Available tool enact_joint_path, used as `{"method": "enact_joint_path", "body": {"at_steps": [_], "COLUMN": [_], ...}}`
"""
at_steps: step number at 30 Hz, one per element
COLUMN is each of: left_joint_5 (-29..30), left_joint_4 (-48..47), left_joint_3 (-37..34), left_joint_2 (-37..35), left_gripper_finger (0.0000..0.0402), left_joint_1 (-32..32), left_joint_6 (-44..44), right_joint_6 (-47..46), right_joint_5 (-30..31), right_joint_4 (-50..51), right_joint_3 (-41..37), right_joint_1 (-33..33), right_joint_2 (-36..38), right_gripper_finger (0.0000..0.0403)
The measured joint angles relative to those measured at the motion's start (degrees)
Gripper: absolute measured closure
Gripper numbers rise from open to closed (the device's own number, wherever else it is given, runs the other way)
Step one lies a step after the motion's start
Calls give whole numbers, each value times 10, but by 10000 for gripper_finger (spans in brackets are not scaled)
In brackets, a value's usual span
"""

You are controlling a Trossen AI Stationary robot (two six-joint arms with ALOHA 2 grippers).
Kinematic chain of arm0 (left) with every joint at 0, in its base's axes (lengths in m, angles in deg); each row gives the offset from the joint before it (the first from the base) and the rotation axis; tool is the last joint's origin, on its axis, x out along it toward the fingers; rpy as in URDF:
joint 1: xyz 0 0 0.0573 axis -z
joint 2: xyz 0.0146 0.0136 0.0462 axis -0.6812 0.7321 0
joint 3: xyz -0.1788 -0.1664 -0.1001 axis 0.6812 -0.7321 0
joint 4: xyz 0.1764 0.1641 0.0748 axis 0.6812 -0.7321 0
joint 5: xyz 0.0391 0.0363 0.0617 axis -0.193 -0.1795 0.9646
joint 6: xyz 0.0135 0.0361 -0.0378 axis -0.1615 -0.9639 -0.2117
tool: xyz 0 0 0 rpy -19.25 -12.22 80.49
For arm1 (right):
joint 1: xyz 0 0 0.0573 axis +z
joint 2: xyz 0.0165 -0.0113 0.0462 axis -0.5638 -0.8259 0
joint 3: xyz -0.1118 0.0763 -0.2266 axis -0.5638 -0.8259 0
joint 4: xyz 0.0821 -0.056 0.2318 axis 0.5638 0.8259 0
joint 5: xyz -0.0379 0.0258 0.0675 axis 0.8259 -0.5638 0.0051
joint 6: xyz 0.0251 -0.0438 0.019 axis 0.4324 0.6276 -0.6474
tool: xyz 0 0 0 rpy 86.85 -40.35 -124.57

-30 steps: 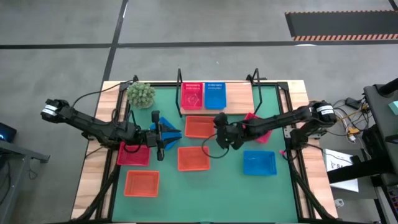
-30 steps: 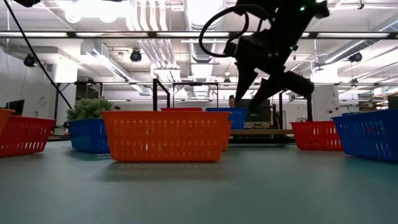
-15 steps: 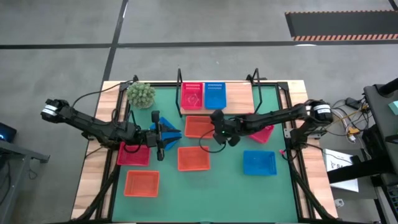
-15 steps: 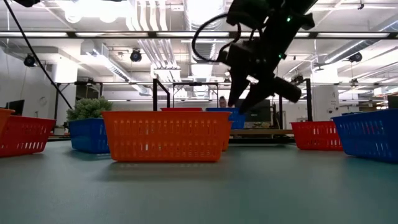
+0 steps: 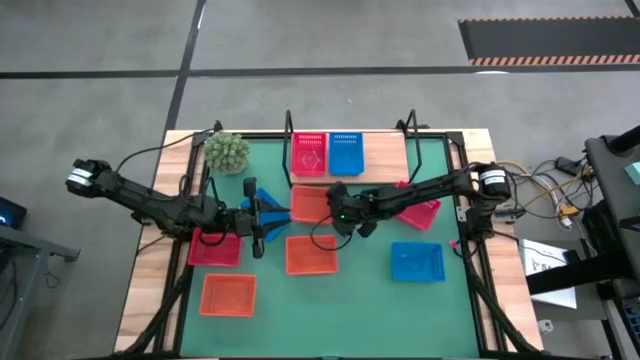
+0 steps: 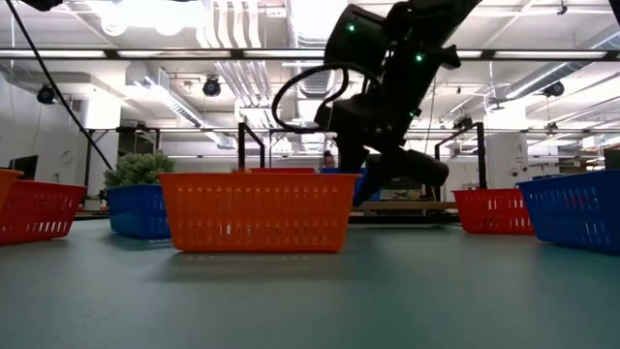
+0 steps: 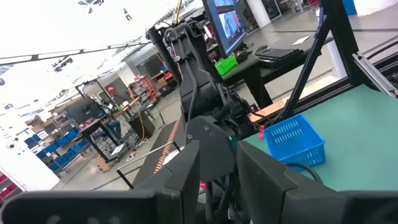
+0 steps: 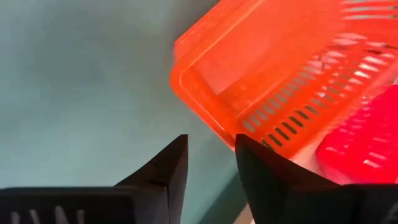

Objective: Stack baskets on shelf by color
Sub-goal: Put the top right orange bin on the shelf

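Your right gripper (image 5: 338, 212) hovers at the far right corner of an orange basket (image 5: 318, 203) that sits on the green mat (image 5: 420, 300), just in front of the shelf (image 5: 385, 155). Its two fingers (image 8: 163, 169) stand partly open with a narrow gap between them, and they hold nothing; the basket's rim lies just ahead of the tips.

Your left gripper (image 5: 262, 216) waits at the left of the mat high above a turned blue basket (image 5: 262, 199). It does not grip that basket.

On the shelf, one red-pink basket (image 5: 308, 153) and one blue basket (image 5: 345, 152) stand side by side, leaving the right end bare. That looks like the orange spot.

To do this step well, line up one finger inside the wall and one outside before you close. Pinch near the middle of an edge rather than the corner, so the basket lifts level and does not swing.
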Motion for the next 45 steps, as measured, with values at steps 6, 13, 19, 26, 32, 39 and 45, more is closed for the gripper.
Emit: {"method": "enact_joint_path", "body": {"at_steps": [6, 13, 19, 26, 32, 39, 45], "left_joint_5": [0, 0, 0, 0, 0, 0, 0], "left_joint_4": [0, 0, 0, 2, 13, 11, 10], "left_joint_3": [0, 0, 0, 0, 0, 0, 0], "left_joint_2": [0, 0, 0, 0, 0, 0, 0], "left_gripper_finger": [311, 311, 311, 311, 311, 311, 311], "left_joint_1": [0, 0, 0, 0, 0, 0, 0], "left_joint_6": [0, 0, 0, 1, 3, 3, 3], "right_joint_6": [-11, -34, -119, -98, -29, -11, 0], "right_joint_5": [-35, -48, -46, -52, -50, -46, -29], "right_joint_4": [2, 44, 158, 210, 144, 100, 102], "right_joint_3": [20, 46, 99, 127, 114, 114, 116], "right_joint_1": [-1, 1, 3, 10, 9, 4, 0], "right_joint_2": [1, 1, 1, 2, -5, -49, -92], "right_gripper_finger": [332, 391, 394, 387, 329, 266, 255]}}
